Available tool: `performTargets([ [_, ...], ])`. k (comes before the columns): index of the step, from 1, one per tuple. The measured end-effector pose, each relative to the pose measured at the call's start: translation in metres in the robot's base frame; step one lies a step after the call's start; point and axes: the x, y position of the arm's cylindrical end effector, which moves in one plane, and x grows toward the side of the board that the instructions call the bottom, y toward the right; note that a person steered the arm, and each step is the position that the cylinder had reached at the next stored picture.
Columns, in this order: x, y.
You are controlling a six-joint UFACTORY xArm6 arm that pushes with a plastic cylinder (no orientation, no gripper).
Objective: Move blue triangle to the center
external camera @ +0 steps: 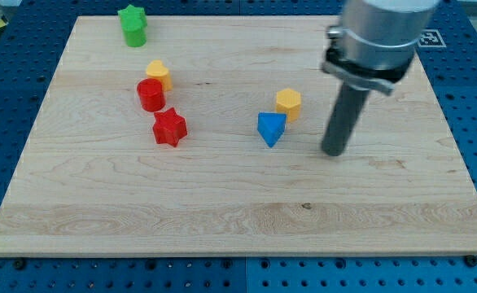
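The blue triangle [271, 128] lies on the wooden board [230, 203], a little right of the board's middle. A yellow hexagon block [288, 103] stands just above and to the right of it, nearly touching. My tip [334, 151] rests on the board to the right of the blue triangle, a short gap apart, slightly lower in the view.
A red round block [150, 94] and a yellow block [159, 74] stand together at the left, with a red star [170, 127] below them. A green star block [132, 25] is near the top left corner. The blue pegboard table surrounds the board.
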Motion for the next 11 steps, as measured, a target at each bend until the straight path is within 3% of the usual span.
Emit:
performTargets([
  [2,0.017,-0.088],
  [3,-0.007,-0.089],
  [7,-0.019,-0.040],
  [9,-0.040,-0.035],
  [11,-0.063,0.008],
])
